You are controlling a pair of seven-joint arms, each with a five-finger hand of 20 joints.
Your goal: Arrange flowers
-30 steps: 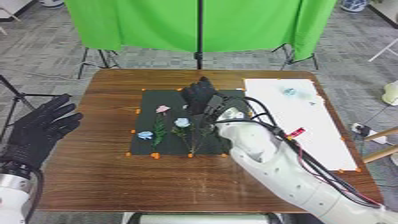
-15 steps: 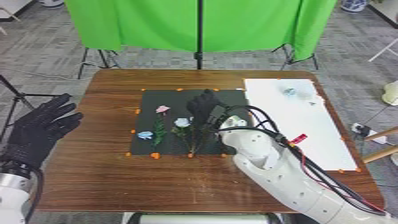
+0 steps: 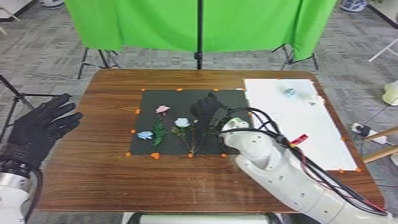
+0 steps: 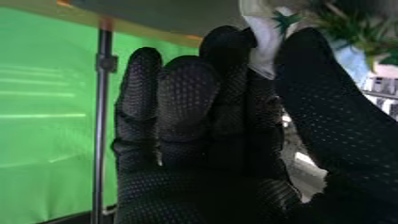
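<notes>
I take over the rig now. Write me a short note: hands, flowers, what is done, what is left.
Left hand: open, at table's left side.
Right hand: over the black mat; whether it grips the white petalled thing, I cannot tell.
Done: pink, small blue and pale blue-white flowers lie on the mat.
Left: pale blue bloom on the white sheet, perhaps to be placed.

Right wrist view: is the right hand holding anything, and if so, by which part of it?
It looks like it: the right hand seems to pinch a white flower by its petals, between thumb and fingers.
</notes>
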